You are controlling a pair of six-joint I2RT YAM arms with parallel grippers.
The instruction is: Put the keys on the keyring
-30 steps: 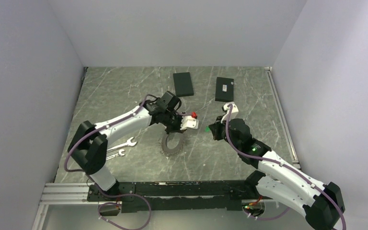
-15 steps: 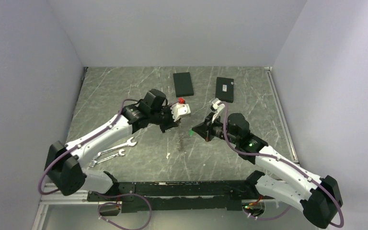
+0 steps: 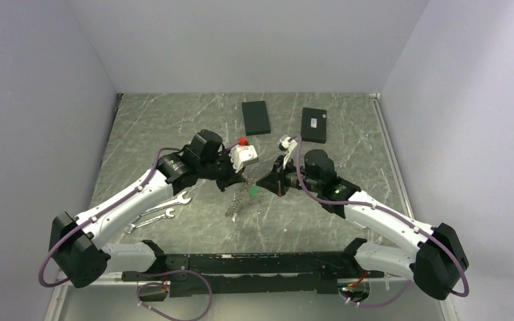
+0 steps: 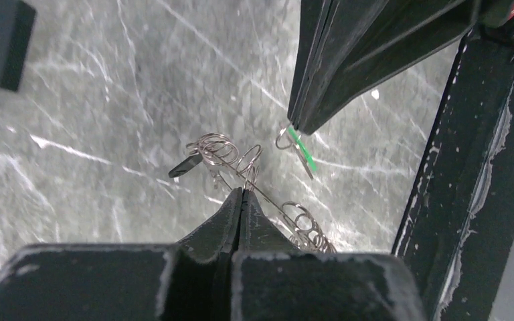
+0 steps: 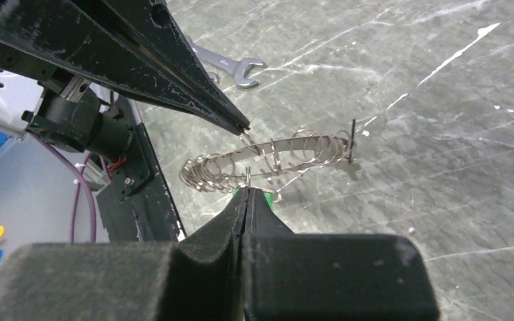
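A grey, white-veined counter (image 3: 174, 127) lies between plain pale walls. Two flat black boxes (image 3: 255, 117) sit toward twelve o'clock and a pair of steel wrenches (image 3: 167, 200) toward eight o'clock. Near the centre the keyring (image 5: 308, 150) hangs clear of the counter, edge-on to the top camera. The left end effector (image 4: 241, 197), reaching in from about ten o'clock, is clenched on the ring's thin metal band. The right end effector (image 5: 246, 194), coming from three o'clock, is pinched tight on a green-tagged key (image 4: 302, 148), held just beside the ring.

The step in hand looks like threading. The left arm should hold the ring steady. The right should bring the small loop's gap squarely onto a bare stretch of band, then slide along it rather than push across. Wire this thin would likely spring or twist out of a fingertip pinch.

Close up, the ring is a narrow bright strip crowded with small springy wire loops, which give it a toothed outline. The green piece is tiny, and I cannot tell whether a blade hangs below its loop.
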